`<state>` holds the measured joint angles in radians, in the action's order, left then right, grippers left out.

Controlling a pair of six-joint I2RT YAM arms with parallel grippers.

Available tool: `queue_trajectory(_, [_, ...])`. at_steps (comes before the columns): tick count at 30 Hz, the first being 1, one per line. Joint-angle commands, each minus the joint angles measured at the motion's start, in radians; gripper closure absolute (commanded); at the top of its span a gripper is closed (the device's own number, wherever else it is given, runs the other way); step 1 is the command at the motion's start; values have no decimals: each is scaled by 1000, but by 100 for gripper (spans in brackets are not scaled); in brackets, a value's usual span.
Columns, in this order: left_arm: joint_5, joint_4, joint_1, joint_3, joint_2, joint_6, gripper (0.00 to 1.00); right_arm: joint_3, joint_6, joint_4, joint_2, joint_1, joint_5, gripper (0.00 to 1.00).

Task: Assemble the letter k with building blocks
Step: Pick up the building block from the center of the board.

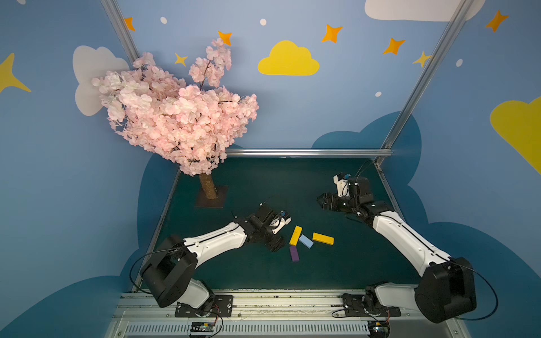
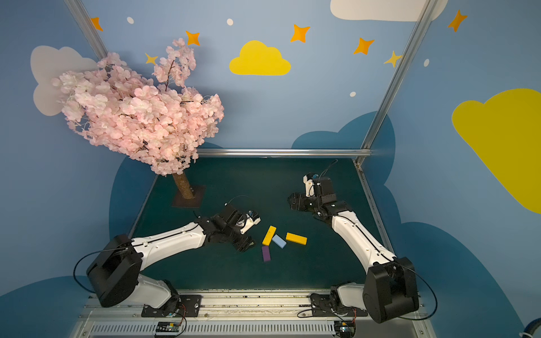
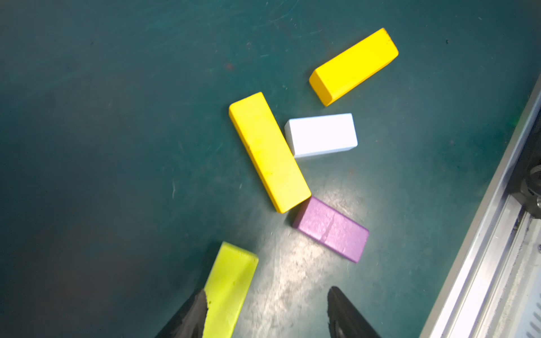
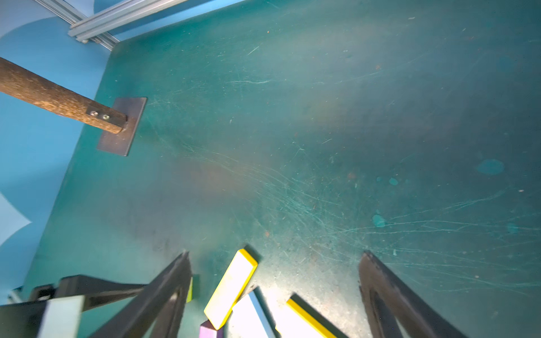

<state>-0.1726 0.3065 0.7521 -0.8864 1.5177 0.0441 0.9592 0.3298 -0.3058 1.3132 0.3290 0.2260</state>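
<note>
Building blocks (image 1: 306, 241), five in all, lie flat in a loose cluster near the centre of the green table (image 1: 263, 181); no letter k is formed yet. The lime-green block (image 3: 231, 289) shows in the left wrist view, with a bit of it in the right wrist view, and is hidden beneath the wrist in both top views. It lies against the inner face of one finger (image 3: 191, 310) of the left gripper (image 3: 267, 289). The opposite finger stands clear of it, so the jaws are parted and grip nothing. Its long axis runs roughly along the fingers, so closing the jaws would probably take it across its short width.

Ahead of that gripper lies the inner orange-yellow block (image 3: 268, 152), its end corner touching the purple block (image 3: 332, 229). The light-blue block (image 3: 320, 134), washed nearly white here, has a corner against the yellow one's long side. The outer orange-yellow block (image 3: 354, 65) lies apart, farthest from the fingers.

The left gripper is just beside the cluster. The right gripper (image 1: 322, 202) hangs well apart toward the far side, and its wrist view shows the jaws spread wide and empty. The left arm is therefore the nearer and better placed for the coming move, probably securing the lime-green block to start the stem. One risk is the free finger sweeping the purple block as it closes.
</note>
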Motion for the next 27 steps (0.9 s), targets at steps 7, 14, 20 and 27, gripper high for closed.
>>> queue_trajectory(7, [50,223,27,-211,206,79,34,-24,26,2,-12,4,28,10])
queue_trajectory(14, [128,404,59,-299,178,85,32,-37,29,20,0,1,66,10])
queue_trajectory(20, [159,459,34,-300,221,93,32,-36,54,50,30,1,111,10])
queue_trajectory(27, [98,432,11,-268,222,82,31,-24,43,47,38,1,130,10])
